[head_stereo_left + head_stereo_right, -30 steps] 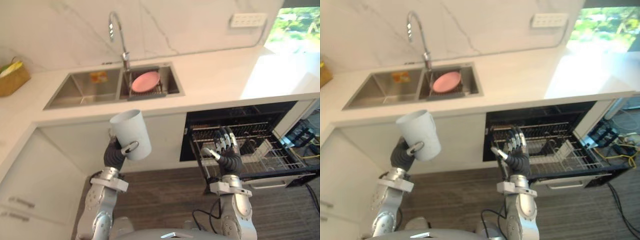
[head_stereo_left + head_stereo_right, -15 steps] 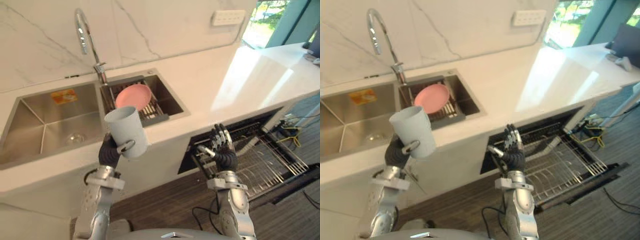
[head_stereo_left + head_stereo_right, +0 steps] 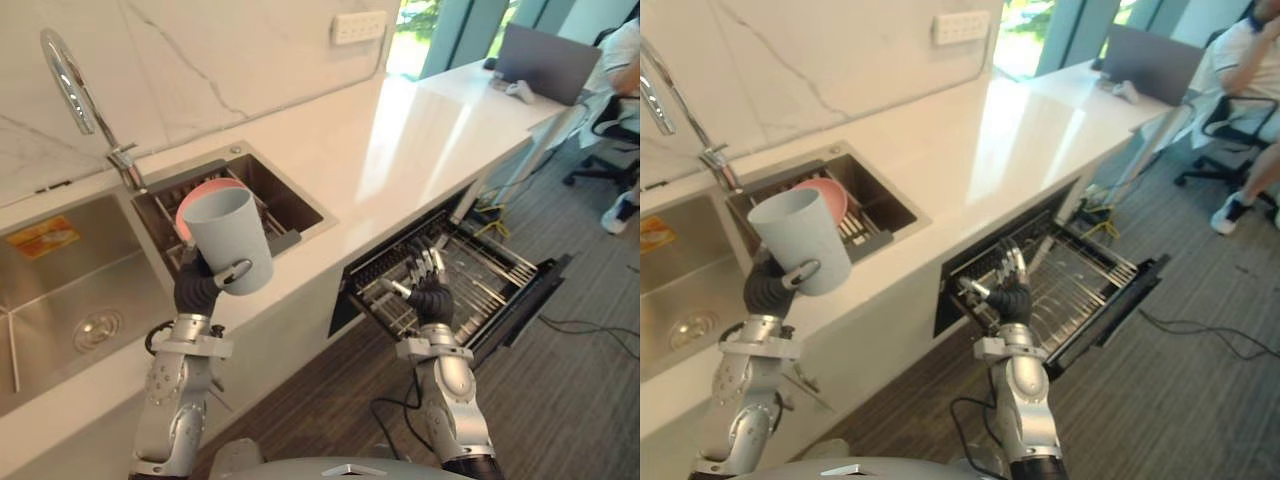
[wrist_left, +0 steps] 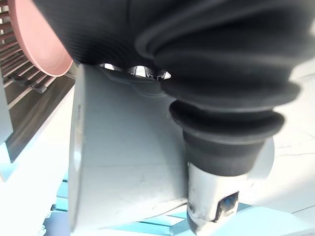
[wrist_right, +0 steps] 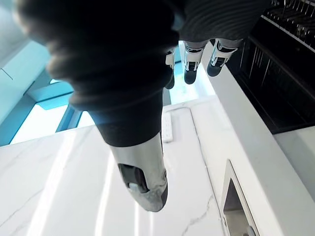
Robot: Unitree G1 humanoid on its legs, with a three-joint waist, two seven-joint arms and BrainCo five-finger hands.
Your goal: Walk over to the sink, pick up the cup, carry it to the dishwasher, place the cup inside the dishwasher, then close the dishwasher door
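I have the pale grey cup (image 3: 230, 236) upright in my left robot hand (image 3: 198, 287), with the fingers curled round its lower part. It hangs in front of the sink (image 3: 60, 292), over the bench (image 3: 400, 130) edge. An orange sticker (image 3: 42, 237) lies in the sink, but its writing is too small to read. A pink plate (image 3: 831, 196) sits in the sink rack. Right of the sink, the dishwasher door (image 3: 525, 300) is down and the wire rack (image 3: 470, 275) is pulled out. My right robot hand (image 3: 430, 296) is wide open before it. Cables on the floor, an office chair and a person are beyond.
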